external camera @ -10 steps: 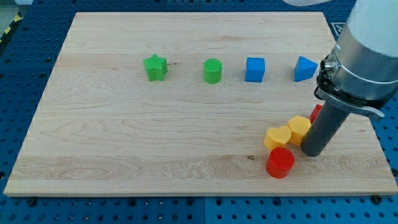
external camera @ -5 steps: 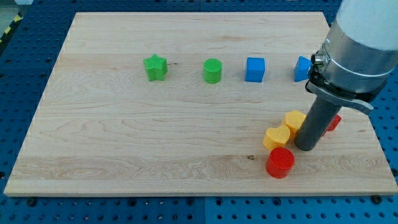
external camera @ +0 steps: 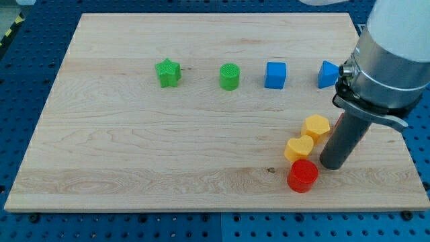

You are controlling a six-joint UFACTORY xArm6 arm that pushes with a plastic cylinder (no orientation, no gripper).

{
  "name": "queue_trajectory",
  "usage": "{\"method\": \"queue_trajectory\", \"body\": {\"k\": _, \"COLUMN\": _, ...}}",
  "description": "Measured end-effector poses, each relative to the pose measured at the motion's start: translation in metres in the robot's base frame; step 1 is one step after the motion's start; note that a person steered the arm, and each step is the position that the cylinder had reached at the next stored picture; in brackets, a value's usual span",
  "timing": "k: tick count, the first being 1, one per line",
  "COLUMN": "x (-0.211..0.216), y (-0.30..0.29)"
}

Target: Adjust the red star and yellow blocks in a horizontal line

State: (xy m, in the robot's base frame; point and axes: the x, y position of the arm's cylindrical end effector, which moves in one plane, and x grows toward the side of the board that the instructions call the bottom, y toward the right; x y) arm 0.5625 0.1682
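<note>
My tip (external camera: 334, 165) rests on the board at the view's lower right. It stands just right of the yellow heart block (external camera: 299, 148) and above right of the red cylinder (external camera: 302, 175). The yellow hexagon block (external camera: 316, 126) lies above the heart, close to the rod's left side. The two yellow blocks sit in a diagonal, nearly touching. The red star is almost wholly hidden behind the rod and the arm.
A green star (external camera: 168, 72), a green cylinder (external camera: 230, 76), a blue cube (external camera: 275, 74) and a blue triangular block (external camera: 328, 74) form a row across the upper board (external camera: 134, 148). The board's right edge is close behind the rod.
The rod swung left, then back a little to the right. The yellow hexagon has shifted slightly up and left. The red star showed beside the rod earlier and is now covered.
</note>
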Motion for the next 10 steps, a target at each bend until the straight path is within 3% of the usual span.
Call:
{"method": "queue_trajectory", "body": {"k": 6, "x": 0.0, "y": -0.048}}
{"method": "queue_trajectory", "body": {"k": 10, "x": -0.026, "y": -0.069}}
